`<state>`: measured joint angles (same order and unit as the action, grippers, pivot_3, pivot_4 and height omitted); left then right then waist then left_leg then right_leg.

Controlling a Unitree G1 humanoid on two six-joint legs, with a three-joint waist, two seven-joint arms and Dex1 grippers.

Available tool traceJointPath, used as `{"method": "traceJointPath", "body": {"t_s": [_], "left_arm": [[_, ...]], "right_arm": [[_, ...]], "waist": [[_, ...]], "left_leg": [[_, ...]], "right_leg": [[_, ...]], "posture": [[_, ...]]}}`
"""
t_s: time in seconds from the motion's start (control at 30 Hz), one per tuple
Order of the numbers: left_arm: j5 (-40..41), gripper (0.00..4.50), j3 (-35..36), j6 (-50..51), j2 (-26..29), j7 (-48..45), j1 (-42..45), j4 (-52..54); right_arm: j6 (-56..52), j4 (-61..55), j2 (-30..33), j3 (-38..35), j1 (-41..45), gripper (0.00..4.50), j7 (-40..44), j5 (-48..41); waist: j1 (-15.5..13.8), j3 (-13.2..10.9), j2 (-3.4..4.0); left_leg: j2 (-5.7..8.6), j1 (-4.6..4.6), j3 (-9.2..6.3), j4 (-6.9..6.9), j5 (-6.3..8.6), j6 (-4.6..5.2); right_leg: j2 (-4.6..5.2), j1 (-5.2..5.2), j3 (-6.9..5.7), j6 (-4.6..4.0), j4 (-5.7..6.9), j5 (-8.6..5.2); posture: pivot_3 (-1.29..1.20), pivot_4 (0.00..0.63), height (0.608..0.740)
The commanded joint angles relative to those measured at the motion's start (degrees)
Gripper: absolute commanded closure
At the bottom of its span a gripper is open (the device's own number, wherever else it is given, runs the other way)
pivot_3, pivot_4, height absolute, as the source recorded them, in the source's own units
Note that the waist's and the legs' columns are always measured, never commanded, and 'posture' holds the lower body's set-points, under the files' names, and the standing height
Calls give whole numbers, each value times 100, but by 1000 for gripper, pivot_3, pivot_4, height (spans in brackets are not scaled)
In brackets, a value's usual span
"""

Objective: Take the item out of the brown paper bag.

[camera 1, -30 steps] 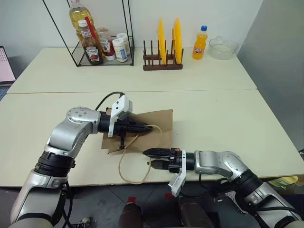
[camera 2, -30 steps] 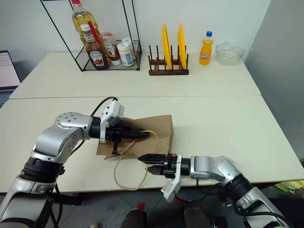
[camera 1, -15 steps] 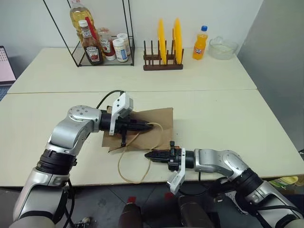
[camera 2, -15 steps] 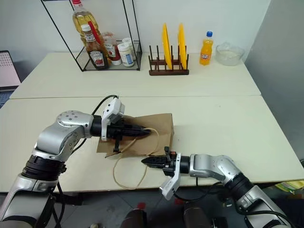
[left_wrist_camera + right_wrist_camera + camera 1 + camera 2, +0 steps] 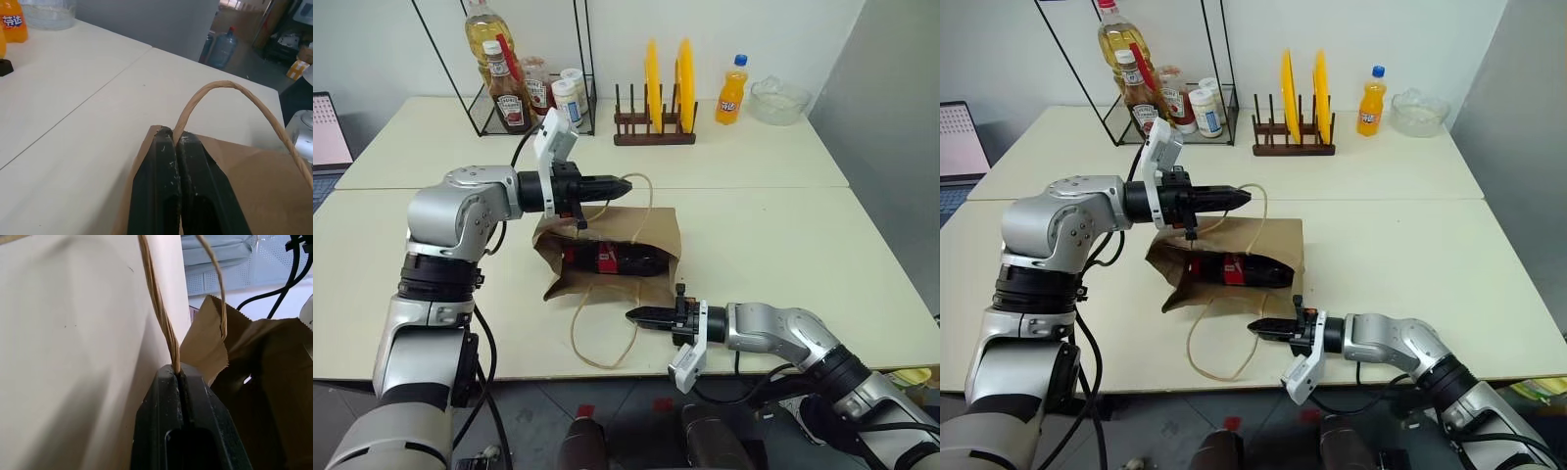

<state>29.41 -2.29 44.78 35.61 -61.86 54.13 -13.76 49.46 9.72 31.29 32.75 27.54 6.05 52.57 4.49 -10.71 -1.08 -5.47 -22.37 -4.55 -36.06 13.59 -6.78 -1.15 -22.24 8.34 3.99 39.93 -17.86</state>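
Note:
The brown paper bag [image 5: 651,228] lies on the near table with its mouth pulled open toward me. Inside it lies the item [image 5: 607,259], a dark bottle with a red label, on its side. My left gripper [image 5: 625,183] is above the bag, shut on the upper cord handle [image 5: 230,90], holding that side up. My right gripper [image 5: 631,315] sits low by the table's front edge, shut on the lower cord handle [image 5: 159,308], whose loop [image 5: 574,333] trails over the table.
On the far table stand a wire rack [image 5: 524,98] with sauce and oil bottles, a wooden rack with yellow plates [image 5: 666,78], an orange soda bottle [image 5: 732,90] and a glass bowl [image 5: 776,98]. A laptop [image 5: 328,132] shows at the far left.
My left gripper has risen with the upper handle, lifting the bag's mouth open so the bottle shows. My right gripper has closed on the lower handle.

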Motion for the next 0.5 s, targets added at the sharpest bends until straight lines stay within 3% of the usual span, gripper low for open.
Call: {"method": "traceJointPath", "body": {"t_s": [0.03,0.23,0.33,0.5], "left_arm": [[-19,4500,300,-119,-125,199,516,-412],[-44,4500,424,-226,-231,192,771,-859],[-74,4500,343,-260,-188,33,609,-741],[-73,4500,364,-251,-194,-64,547,-710]], "right_arm": [[-116,185,207,-8,-75,4474,191,62],[-206,4,324,-109,-245,4474,453,-330],[-482,-362,403,-326,-455,3898,934,-1172],[-1158,-1393,792,-936,-923,2183,1787,-2709]], "waist": [[-9,0,-1],[-3,1,-1],[-18,0,-1],[-7,-4,-2]], "left_leg": [[1,0,0,0,0,0],[4,0,-2,1,0,0],[5,-3,-2,1,0,-1],[10,-10,-4,2,0,-1]], "right_leg": [[0,1,-1,0,-1,0],[2,2,-1,1,-3,0],[7,4,-4,6,-3,-3],[13,0,-5,10,-2,-5]], "posture": [[0,150,740],[0,150,740],[0,150,740],[0,150,740]]}}
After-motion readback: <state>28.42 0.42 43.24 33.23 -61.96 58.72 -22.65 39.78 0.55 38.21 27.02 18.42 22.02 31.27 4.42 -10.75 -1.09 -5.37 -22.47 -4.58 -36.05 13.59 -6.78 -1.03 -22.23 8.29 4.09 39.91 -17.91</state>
